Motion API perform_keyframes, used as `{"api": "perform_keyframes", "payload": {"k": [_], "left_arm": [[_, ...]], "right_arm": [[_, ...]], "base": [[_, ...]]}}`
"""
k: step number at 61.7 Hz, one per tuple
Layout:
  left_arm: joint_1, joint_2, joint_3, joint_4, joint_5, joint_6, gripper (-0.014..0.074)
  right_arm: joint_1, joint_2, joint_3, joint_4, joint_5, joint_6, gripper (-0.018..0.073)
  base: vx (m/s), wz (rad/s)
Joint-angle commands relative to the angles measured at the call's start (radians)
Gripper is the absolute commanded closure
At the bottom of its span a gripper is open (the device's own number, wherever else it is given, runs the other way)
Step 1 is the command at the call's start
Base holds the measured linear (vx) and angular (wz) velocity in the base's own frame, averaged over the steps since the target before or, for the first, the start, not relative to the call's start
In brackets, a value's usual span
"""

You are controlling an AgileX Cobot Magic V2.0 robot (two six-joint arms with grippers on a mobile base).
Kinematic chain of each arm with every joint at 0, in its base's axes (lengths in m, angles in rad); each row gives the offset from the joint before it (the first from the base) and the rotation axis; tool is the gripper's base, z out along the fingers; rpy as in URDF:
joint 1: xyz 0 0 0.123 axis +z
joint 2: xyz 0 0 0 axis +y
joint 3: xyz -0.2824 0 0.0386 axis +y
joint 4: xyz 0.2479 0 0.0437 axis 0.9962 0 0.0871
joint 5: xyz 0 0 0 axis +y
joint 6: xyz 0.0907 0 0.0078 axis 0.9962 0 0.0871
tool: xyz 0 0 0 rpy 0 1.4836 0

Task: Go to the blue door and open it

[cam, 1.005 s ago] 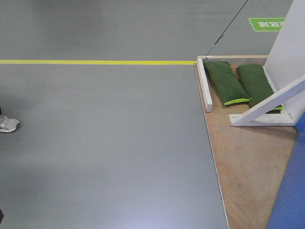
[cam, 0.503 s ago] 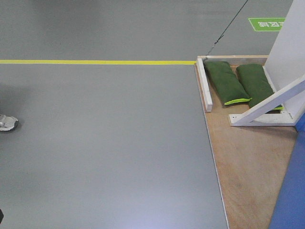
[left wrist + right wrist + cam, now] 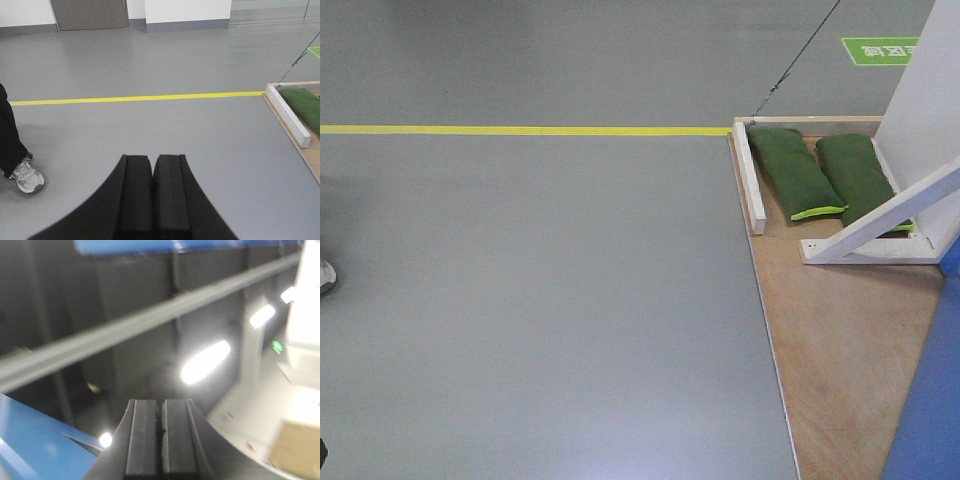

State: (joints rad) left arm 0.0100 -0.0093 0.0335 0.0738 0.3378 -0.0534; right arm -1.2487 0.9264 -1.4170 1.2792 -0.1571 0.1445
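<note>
The front view shows what neither of my wrist cameras does: the blue door (image 3: pixel 932 400), a glossy bright-blue slab cut off at the lower right corner, standing on the near right part of a plywood platform (image 3: pixel 840 340). Beyond it on the same platform stands a white frame panel (image 3: pixel 920 100) with one diagonal brace (image 3: pixel 885 222). Two green sandbags (image 3: pixel 795 170) lie side by side at its foot, against a white floor beam (image 3: pixel 750 175).

One yellow floor line (image 3: pixel 520 130) runs across the grey floor up to the platform's corner. One green floor sign (image 3: pixel 878 49) carries white characters, upside down and cropped; I cannot read them.

My left wrist view shows one person's dark trouser leg and grey sneaker (image 3: pixel 26 176), and a grey-brown door (image 3: pixel 89 14) in the far wall. My left claw (image 3: pixel 153 200) hangs over bare floor, its pads pressed together on nothing.

My right wrist view is blurred. It looks up at a dark ceiling with several glowing lights (image 3: pixel 205 361), with bright blue at the lower left corner and along the top edge. My right claw (image 3: pixel 161 440) is likewise pinched together, empty.
</note>
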Motion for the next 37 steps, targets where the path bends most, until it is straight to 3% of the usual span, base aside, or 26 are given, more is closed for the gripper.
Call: {"api": "perform_keyframes", "payload": {"k": [1, 17, 37], "left_arm": [[-0.005, -0.019, -0.035, 0.001, -0.083, -0.004, 0.0526], [-0.005, -0.019, -0.035, 0.001, -0.083, -0.004, 0.0526], [-0.005, -0.019, -0.035, 0.001, -0.083, -0.004, 0.0526]], "right_arm": [[-0.005, 0.002, -0.023, -0.015, 0.074, -0.004, 0.0564], [-0.005, -0.013, -0.023, -0.015, 0.363, -0.004, 0.0564], [-0.005, -0.048, -0.023, -0.015, 0.604, -0.004, 0.0564]], "base": [[0.00, 0.00], [0.00, 0.00], [0.00, 0.00]]}}
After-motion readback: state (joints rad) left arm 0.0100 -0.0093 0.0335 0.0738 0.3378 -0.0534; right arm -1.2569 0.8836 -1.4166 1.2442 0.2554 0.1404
